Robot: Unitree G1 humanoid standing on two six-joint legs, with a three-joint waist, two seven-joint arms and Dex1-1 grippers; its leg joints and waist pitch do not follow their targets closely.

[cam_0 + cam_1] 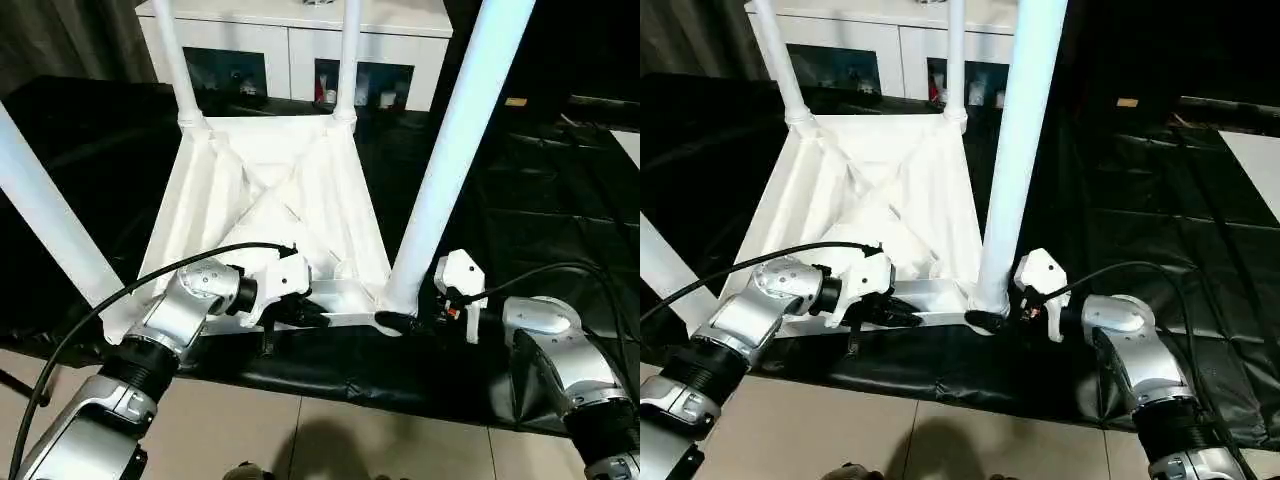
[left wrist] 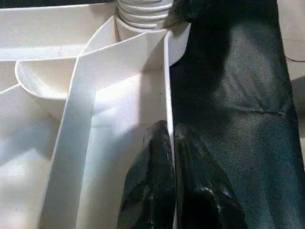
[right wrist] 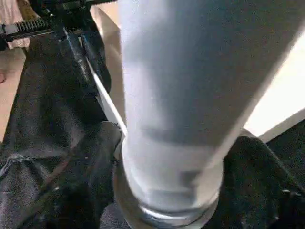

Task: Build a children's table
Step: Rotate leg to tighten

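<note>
Black fingers of the left gripper (image 2: 172, 157) pinch the thin near rim of the children's table (image 1: 270, 200), low and left of centre in the head view. Low and right of centre, the right gripper (image 1: 400, 322) closes its 2 fingers around the base of the near right leg (image 1: 450, 150), at its corner socket. This table lies upside down, ribbed X-braced underside up, with 4 legs standing in the corners. It rests on the black-covered work table (image 1: 540, 190). At upper centre stands a white cabinet (image 1: 300, 45) with glass doors.
</note>
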